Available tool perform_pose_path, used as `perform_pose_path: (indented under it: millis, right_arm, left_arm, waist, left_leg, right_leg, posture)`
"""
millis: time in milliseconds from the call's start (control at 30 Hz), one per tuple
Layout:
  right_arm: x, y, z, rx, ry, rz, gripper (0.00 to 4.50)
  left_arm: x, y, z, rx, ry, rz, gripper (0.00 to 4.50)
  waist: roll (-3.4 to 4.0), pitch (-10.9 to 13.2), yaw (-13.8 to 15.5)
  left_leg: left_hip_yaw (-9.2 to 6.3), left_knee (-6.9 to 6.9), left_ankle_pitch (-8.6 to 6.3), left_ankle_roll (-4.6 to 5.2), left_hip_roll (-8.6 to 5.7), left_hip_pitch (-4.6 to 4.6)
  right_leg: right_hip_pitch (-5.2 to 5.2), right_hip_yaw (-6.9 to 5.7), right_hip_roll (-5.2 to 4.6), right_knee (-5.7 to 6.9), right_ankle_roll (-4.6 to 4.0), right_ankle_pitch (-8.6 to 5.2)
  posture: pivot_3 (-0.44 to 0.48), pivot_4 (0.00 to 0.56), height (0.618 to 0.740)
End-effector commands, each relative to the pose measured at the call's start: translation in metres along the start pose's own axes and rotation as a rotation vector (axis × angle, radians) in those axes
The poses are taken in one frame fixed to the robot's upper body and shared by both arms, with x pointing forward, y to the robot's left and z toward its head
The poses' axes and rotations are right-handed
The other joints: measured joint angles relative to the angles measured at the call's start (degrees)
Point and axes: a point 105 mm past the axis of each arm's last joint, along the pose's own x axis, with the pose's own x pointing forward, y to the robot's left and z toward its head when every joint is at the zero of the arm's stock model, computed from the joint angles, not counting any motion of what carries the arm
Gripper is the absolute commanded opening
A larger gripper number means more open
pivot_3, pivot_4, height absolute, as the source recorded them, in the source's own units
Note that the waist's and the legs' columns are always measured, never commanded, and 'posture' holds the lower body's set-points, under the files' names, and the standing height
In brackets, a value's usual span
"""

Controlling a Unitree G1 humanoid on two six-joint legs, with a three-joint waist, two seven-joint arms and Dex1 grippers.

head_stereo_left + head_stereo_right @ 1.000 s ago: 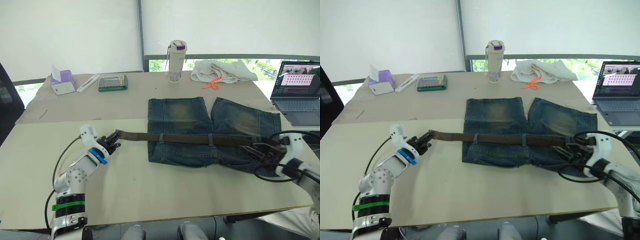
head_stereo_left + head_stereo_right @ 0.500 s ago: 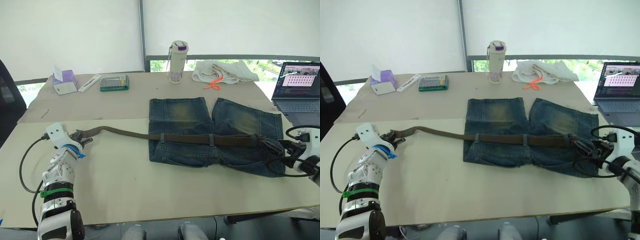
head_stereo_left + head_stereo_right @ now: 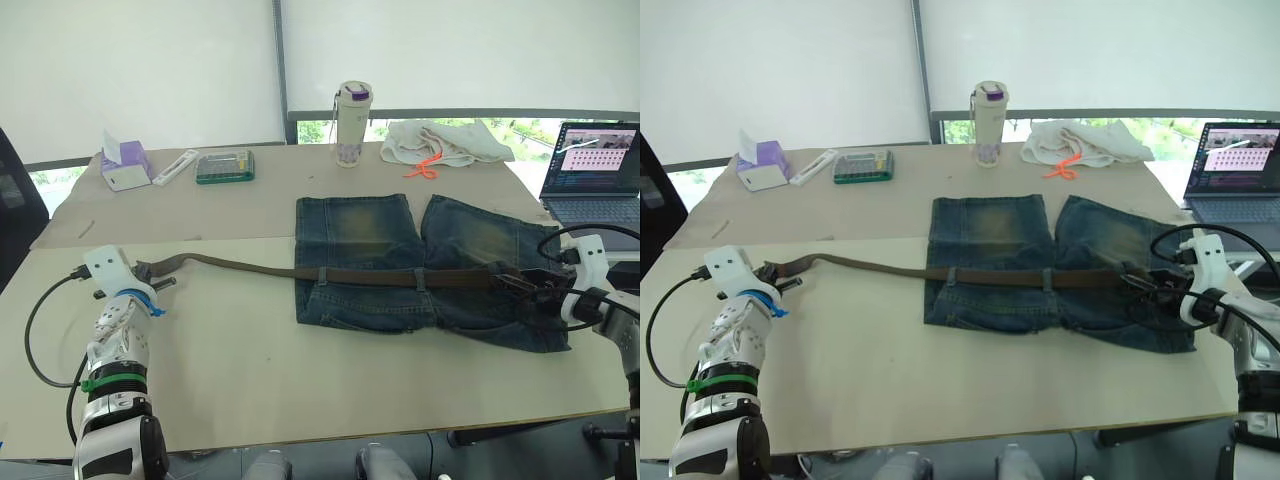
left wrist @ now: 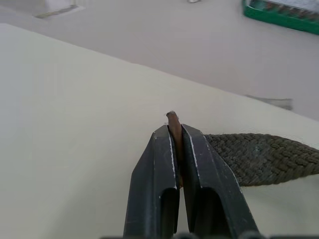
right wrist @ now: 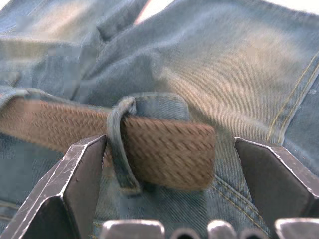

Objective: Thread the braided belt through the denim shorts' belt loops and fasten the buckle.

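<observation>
Across the waistband of the denim shorts (image 3: 425, 265) on my desk (image 3: 300, 370) runs the braided belt (image 3: 380, 276), passing under at least 2 belt loops (image 3: 322, 275). Its free end trails well off toward my left, where the left pincer (image 4: 175, 149) is clamped tight on the tip. My right pincer (image 5: 169, 164) stands wide open around the other belt end just past a loop; I cannot make out the buckle. If my left arm tugs harder, I judge the belt could slide back out of that last loop or drag the shorts askew. A bottle (image 3: 353, 124), a crumpled cloth (image 3: 445, 141), a laptop (image 3: 590, 170), a tissue box (image 3: 124, 162) and a green case (image 3: 224, 166) sit well apart, blocking nothing.
</observation>
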Motion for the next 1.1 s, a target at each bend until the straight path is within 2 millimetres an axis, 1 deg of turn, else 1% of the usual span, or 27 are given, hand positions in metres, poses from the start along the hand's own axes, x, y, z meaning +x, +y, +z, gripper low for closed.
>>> perform_pose_path:
  millis: [33,267,367,467,533,667,700,767,833,867,967,1000,1033,1100]
  right_arm:
    - [-0.004,-0.008,0.017,-0.023,-0.022,-0.014,4.46]
    - [0.004,-0.004,0.021,0.076,-0.014,0.046,4.46]
    - [0.005,0.002,0.018,0.141,0.014,0.098,3.69]
    - [0.004,0.005,0.015,0.144,0.038,0.116,2.59]
    - [0.004,0.006,0.014,0.144,0.033,0.123,1.96]
    - [0.004,0.006,0.015,0.15,0.019,0.127,0.54]
    - [0.003,0.005,0.016,0.155,0.012,0.124,0.26]
    - [0.002,0.006,0.017,0.168,-0.007,0.128,0.23]
    - [0.002,0.006,0.019,0.185,-0.031,0.13,0.23]
    - [0.001,0.006,0.02,0.193,-0.04,0.13,0.23]
    - [-0.001,0.005,0.021,0.205,-0.062,0.123,0.23]
    - [-0.002,0.006,0.021,0.214,-0.071,0.127,0.23]
    - [-0.002,0.006,0.019,0.217,-0.074,0.129,0.23]
    - [-0.003,0.008,0.017,0.218,-0.073,0.13,0.23]
  left_arm:
    - [-0.001,0.022,0.004,0.025,-0.004,0.088,0.0]
    - [-0.002,0.015,-0.002,0.022,0.005,0.056,0.0]
    - [-0.003,0.013,-0.004,0.021,0.009,0.047,0.0]
    - [-0.002,0.012,-0.005,0.021,0.013,0.044,0.0]
    - [-0.002,0.01,-0.006,0.022,0.016,0.039,0.0]
    - [-0.001,0.007,-0.007,0.026,0.021,0.026,0.0]
    - [-0.001,0.006,-0.007,0.031,0.02,0.021,0.0]
    - [-0.001,0.003,-0.007,0.038,0.017,0.006,0.0]
    - [-0.001,0.0,-0.006,0.032,0.019,-0.022,0.78]
    - [-0.001,0.0,-0.007,0.044,0.023,-0.029,1.09]
    - [0.001,0.008,-0.004,0.157,0.036,0.018,2.02]
    - [0.002,0.012,-0.001,0.19,0.034,0.059,2.31]
    - [0.003,0.01,0.005,0.208,0.018,0.058,2.56]
    - [0.005,0.002,0.02,0.222,-0.029,0.036,3.28]
  waist:
    - [0.0,0.0,-0.1]
    - [0.01,0.0,-0.14]
    - [0.02,-0.01,-0.16]
    - [0.02,-0.02,-0.14]
    - [0.03,-0.02,-0.14]
    - [0.03,-0.02,-0.07]
    - [0.03,-0.02,-0.04]
    - [0.03,-0.02,0.01]
    - [0.04,-0.02,0.09]
    - [0.03,-0.02,0.1]
    - [0.03,-0.02,0.19]
    - [0.03,-0.02,0.22]
    - [0.03,-0.02,0.24]
    - [0.03,-0.02,0.31]
  left_leg:
    - [0.0,0.0,0.0,0.0,0.01,0.0]
    - [0.0,0.0,0.0,0.0,0.01,-0.01]
    - [0.0,0.0,0.0,0.0,0.0,-0.01]
    - [0.0,0.0,0.0,0.0,0.0,-0.01]
    - [0.0,0.01,0.0,-0.01,0.0,-0.01]
    - [0.0,0.01,0.0,-0.01,0.0,-0.01]
    - [0.0,0.02,0.0,-0.01,0.0,-0.01]
    - [0.0,0.02,0.0,-0.01,-0.01,-0.01]
    - [0.01,0.02,0.0,-0.01,-0.01,-0.01]
    - [0.01,0.02,0.0,-0.01,-0.01,-0.01]
    - [0.0,0.04,0.0,-0.01,-0.01,-0.04]
    - [0.0,0.05,0.0,-0.02,-0.01,-0.04]
    - [0.0,0.05,0.0,-0.01,-0.01,-0.04]
    - [0.0,0.04,0.0,-0.01,-0.02,-0.03]
  right_leg:
    - [0.0,0.0,0.01,0.0,0.0,0.0]
    - [0.0,0.0,0.01,0.01,-0.03,0.02]
    - [0.0,0.0,0.01,0.01,-0.04,0.03]
    - [0.0,0.0,0.01,0.01,-0.04,0.03]
    - [0.0,0.0,0.01,0.01,-0.04,0.03]
    - [0.01,0.0,0.01,0.02,-0.04,0.03]
    - [0.01,0.0,0.0,0.02,-0.04,0.03]
    - [0.01,0.0,0.0,0.02,-0.04,0.03]
    - [0.01,0.0,0.0,0.02,-0.04,0.03]
    - [0.01,0.0,0.0,0.02,-0.04,0.03]
    - [0.0,0.0,0.0,0.02,-0.05,0.04]
    - [0.0,0.0,0.0,0.02,-0.05,0.04]
    - [0.0,-0.01,0.0,0.02,-0.05,0.04]
    - [0.0,0.0,0.0,0.03,-0.04,0.04]
  posture:
    - [0.0,0.15,0.74]
    - [0.0,0.15,0.74]
    - [0.0,0.15,0.74]
    - [0.0,0.15,0.74]
    - [0.0,0.15,0.74]
    - [0.0,0.15,0.74]
    - [0.0,0.15,0.74]
    - [0.0,0.15,0.74]
    - [0.0,0.15,0.74]
    - [0.0,0.15,0.74]
    - [0.0,0.15,0.74]
    - [0.0,0.15,0.74]
    - [0.0,0.15,0.74]
    - [0.0,0.15,0.74]
